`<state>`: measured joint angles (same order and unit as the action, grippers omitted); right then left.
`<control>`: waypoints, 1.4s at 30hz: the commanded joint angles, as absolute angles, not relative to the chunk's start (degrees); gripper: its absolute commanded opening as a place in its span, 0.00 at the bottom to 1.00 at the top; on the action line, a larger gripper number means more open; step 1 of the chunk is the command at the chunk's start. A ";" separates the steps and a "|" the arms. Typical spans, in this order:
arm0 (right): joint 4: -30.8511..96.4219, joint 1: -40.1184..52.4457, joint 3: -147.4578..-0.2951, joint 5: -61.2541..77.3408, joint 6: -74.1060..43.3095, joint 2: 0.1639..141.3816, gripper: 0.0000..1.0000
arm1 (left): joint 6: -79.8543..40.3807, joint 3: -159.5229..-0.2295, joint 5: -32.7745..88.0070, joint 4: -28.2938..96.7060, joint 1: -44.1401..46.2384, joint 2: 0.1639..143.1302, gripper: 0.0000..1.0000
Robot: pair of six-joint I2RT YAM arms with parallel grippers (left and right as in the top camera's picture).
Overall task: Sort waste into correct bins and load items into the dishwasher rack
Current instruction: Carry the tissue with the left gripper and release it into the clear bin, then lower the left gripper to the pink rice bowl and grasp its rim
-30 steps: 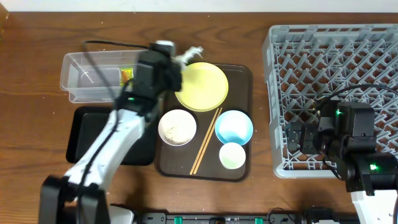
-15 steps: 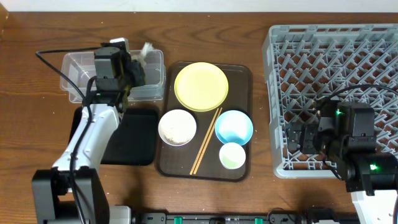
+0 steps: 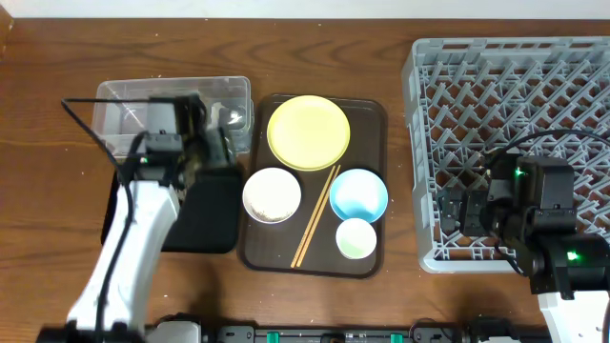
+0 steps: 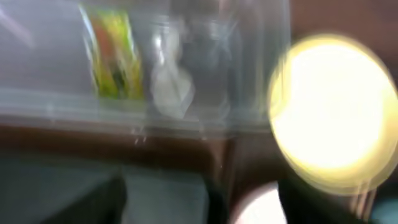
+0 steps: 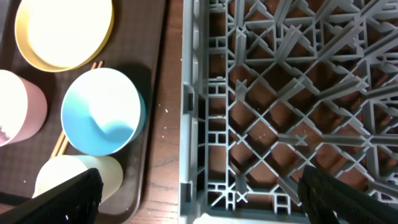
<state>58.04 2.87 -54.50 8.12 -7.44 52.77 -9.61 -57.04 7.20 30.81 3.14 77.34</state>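
The clear tub (image 3: pixel 129 114) holds the green-yellow wrapper (image 4: pixel 112 56) and a white scrap (image 3: pixel 233 119), also blurred (image 4: pixel 171 93) through the tub wall. My left gripper (image 3: pixel 212 145) hovers open and empty (image 4: pixel 205 205) over the seam between the tub and the black tray (image 3: pixel 191 224). On the brown serving tray (image 3: pixel 376 114) sit the yellow plate (image 3: pixel 308 131), a white bowl (image 3: pixel 272 194) with rice in it, the blue bowl (image 3: pixel 358 194), the pale cup (image 3: pixel 356 238) and the chopsticks (image 3: pixel 315 214). My right gripper (image 3: pixel 465 210) stands wide open (image 5: pixel 199 193) above the near left wall of the grey rack (image 3: pixel 515 95).
The right wrist view has the rack's wall (image 5: pixel 189 124) beside a strip of bare wood, then the serving tray's rim (image 5: pixel 158 93) with the blue bowl (image 5: pixel 102 112) and cup (image 5: pixel 74 177) close by. The left arm's cable (image 3: pixel 91 129) loops over the tub.
The left arm swung from the yellow plate to the clear tub, opened and dropped the white scrap into it, then drew back toward the black tray. The right arm stayed still.
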 commanded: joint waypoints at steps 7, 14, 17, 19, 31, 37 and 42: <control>59.05 3.40 -55.48 8.43 -8.12 52.56 0.99 | -15.53 -57.67 11.00 47.33 12.86 62.04 0.86; 59.02 3.40 -55.48 8.45 -8.14 52.56 0.99 | -17.08 -57.69 13.72 45.78 18.02 62.63 0.80; 58.96 3.40 -55.48 8.43 -8.12 52.56 0.99 | -17.02 -58.87 13.72 46.04 20.62 66.85 0.80; 58.94 3.40 -55.48 8.43 -8.14 52.56 0.99 | -16.49 -60.84 13.58 46.50 22.55 70.57 0.80; 58.94 3.40 -55.48 8.43 -8.14 52.56 0.99 | -15.33 -65.08 8.93 44.60 31.57 91.85 0.72; 58.92 3.40 -55.48 8.43 -8.14 52.56 0.99 | -15.31 -65.06 8.93 43.18 32.23 98.26 0.51; 58.94 3.40 -55.48 8.43 -8.14 52.56 0.99 | -15.33 -64.95 7.68 42.11 32.23 101.47 0.47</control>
<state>58.92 2.87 -54.54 8.12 -7.44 52.77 -15.73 -64.31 9.21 42.41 32.10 100.16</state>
